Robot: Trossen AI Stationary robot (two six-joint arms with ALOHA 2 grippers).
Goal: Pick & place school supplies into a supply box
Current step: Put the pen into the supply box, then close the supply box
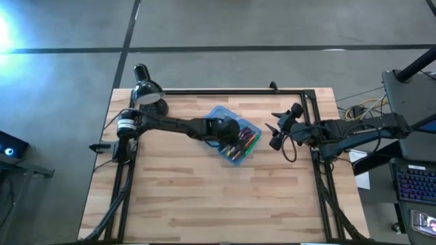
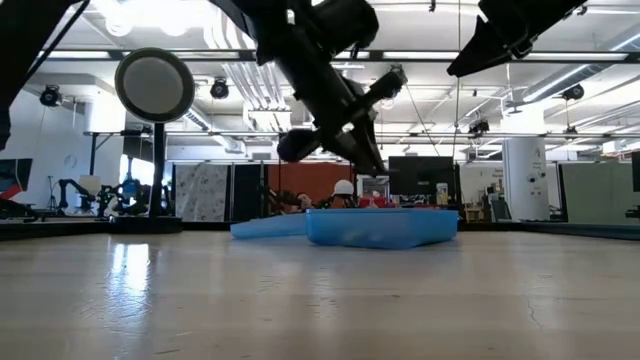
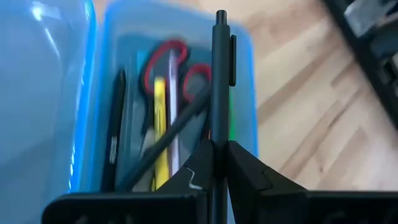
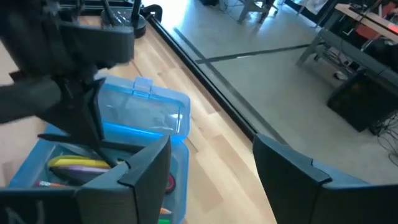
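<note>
Your left gripper (image 3: 219, 163) hangs over the box (image 1: 235, 139), and its fingers (image 3: 252, 174) are pinched nearly together on a black pen (image 3: 220, 74). The pen runs straight out between the two fingertips, clip end forward, above the open tray. It is held clear of the contents; you cannot tell from the low view whether its tip touches anything inside.

The box sits open on the tabletop (image 1: 225, 197), nearer the far edge than the near edge and roughly midway between the left and right edges. Its lid (image 4: 146, 112) lies folded back flat beside the tray, on the side towards the far left corner.

Inside the tray you can see red-handled scissors (image 3: 166, 59), a yellow pen (image 3: 160, 124), a pale pen (image 3: 173, 112), a second black pen (image 3: 115, 130) along one wall, and a dark one lying slantwise across the others. A strip of green shows at the opposite wall, partly hidden by the held pen.

Your right gripper (image 1: 276, 131) waits just beside the box on its right-edge side, raised off the tabletop. Its fingers (image 4: 149, 168) stand wide apart and hold nothing.

A black lamp (image 1: 146, 92) stands at the far left corner of the tabletop, well apart from the box.
</note>
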